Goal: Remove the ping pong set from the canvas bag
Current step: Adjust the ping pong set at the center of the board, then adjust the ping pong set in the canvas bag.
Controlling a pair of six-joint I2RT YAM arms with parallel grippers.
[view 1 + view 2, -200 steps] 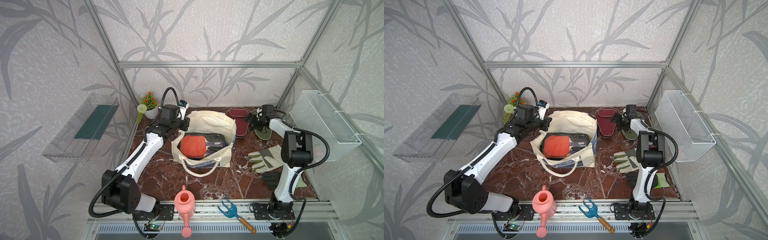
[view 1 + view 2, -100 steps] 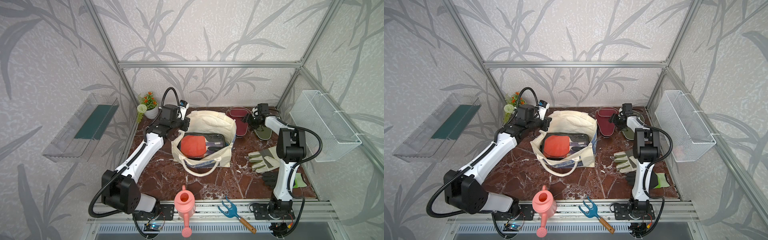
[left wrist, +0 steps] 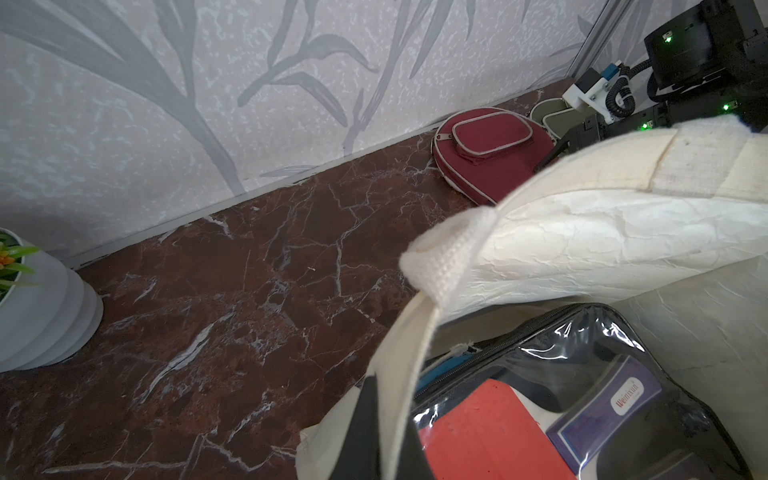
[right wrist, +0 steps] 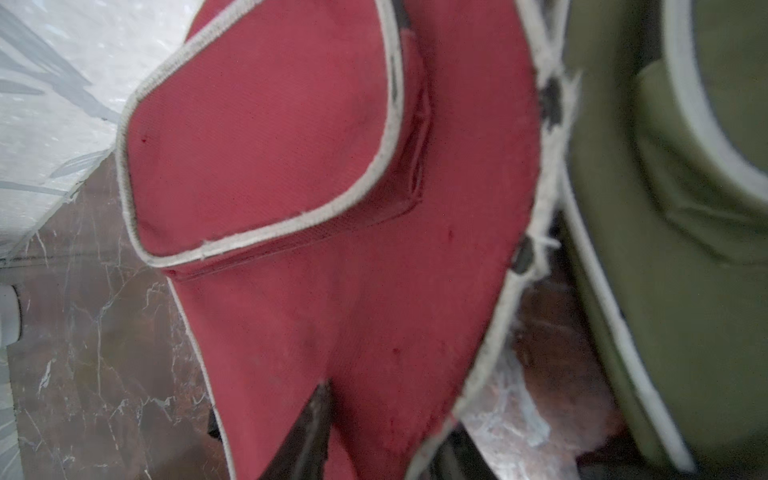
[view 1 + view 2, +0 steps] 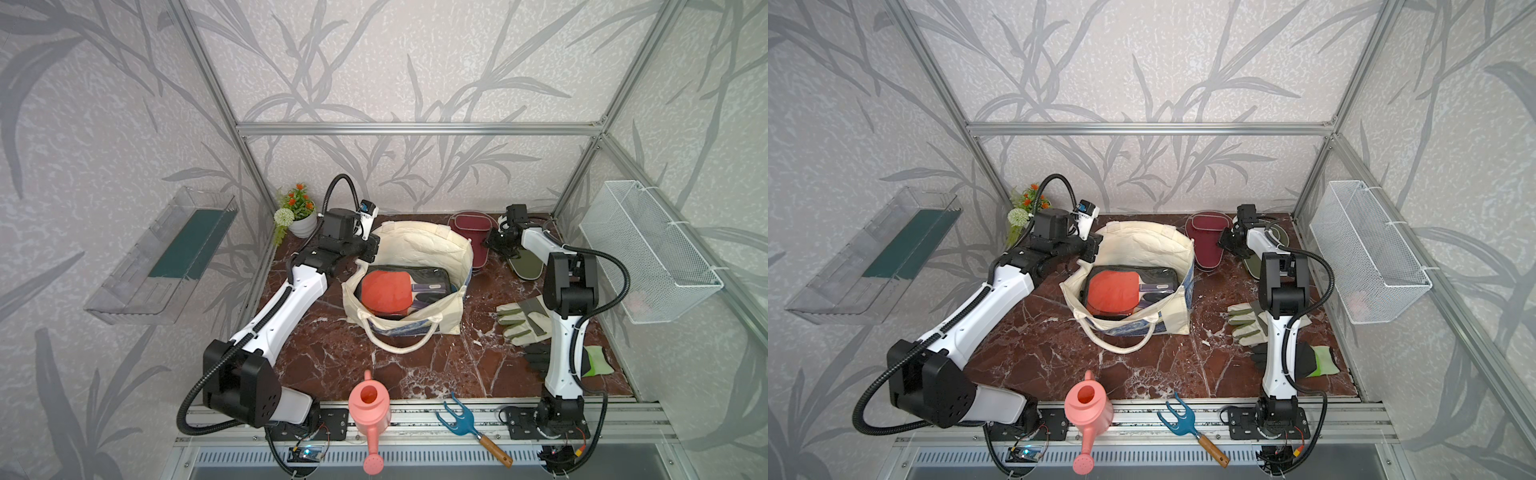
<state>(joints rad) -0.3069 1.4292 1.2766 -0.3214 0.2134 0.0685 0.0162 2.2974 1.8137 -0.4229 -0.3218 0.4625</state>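
1. The left gripper has its jaws clamped shut on the rim of the large cream canvas tote bag, at the corner where a thick handle strap joins. Judged purpose: to hold the mouth open and steady the bag for the other arm.

2. Bag contents: just beyond the left jaws, inside the bag, lies a clear-fronted rectangular zip case with black edging. It holds a red-faced paddle with a purple handle. This part of the set is not yet removed.

3. The right gripper sits at the narrow end of the maroon paddle-shaped zip cover, which lies flat on the brown marble table outside the bag. One dark finger lies against the fabric. Whether the jaws grip the cover or stand clear of it cannot be told.

4. The olive paddle-shaped zip cover lies just beside the right jaws, on the side away from the bag. It is also out.
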